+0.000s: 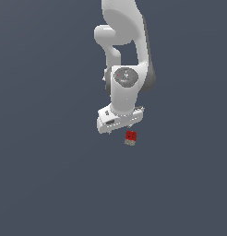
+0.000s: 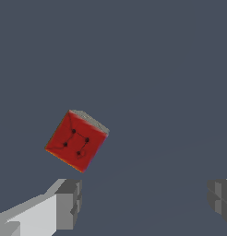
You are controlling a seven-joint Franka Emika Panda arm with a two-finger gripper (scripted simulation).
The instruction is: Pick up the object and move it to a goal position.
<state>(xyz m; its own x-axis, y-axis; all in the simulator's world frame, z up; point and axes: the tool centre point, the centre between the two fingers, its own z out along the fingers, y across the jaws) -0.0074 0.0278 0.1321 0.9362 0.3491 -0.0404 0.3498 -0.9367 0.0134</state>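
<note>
The object is a tiny cube-like block (image 1: 130,138) with a red face with dark spots and a grey-beige side. It lies on the dark grey floor just below and to the exterior view's right of my white gripper (image 1: 116,125). In the wrist view the block (image 2: 76,140) sits ahead of the fingers, outside the gap between them, nearer one fingertip (image 2: 68,203). The other fingertip (image 2: 220,201) shows at the frame's edge. The gripper (image 2: 143,203) is open and empty.
The floor (image 1: 46,175) is a plain dark grey surface with no other objects in view. The white arm (image 1: 127,55) rises from the gripper toward the top of the exterior view.
</note>
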